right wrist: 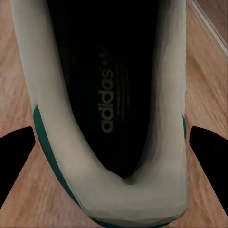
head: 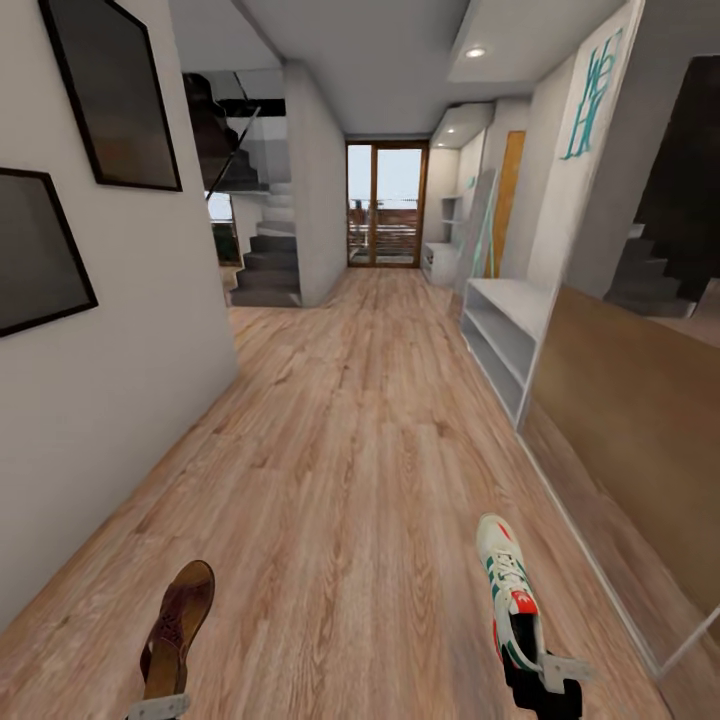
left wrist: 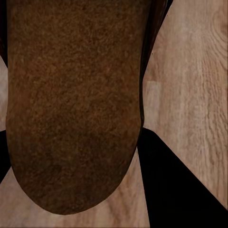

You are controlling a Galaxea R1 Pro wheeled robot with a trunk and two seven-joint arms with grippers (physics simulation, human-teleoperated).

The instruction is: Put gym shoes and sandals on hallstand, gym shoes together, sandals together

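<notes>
A dark-brown sandal hangs over the corridor floor at the lower left of the head view, with my left gripper shut on its heel end. Its tan footbed looms close in the left wrist view. At the lower right, my right gripper is shut on the heel of a white gym shoe with green stripes and a red tongue. The shoe's dark inside sits between the dark fingers. The other sandal and the other gym shoe are out of view. A pale low unit stands far down on the right.
A white two-shelf rack stands against the right wall under teal lettering. A brown panel runs along the near right. The left wall carries dark frames. Stairs and a glass door lie ahead.
</notes>
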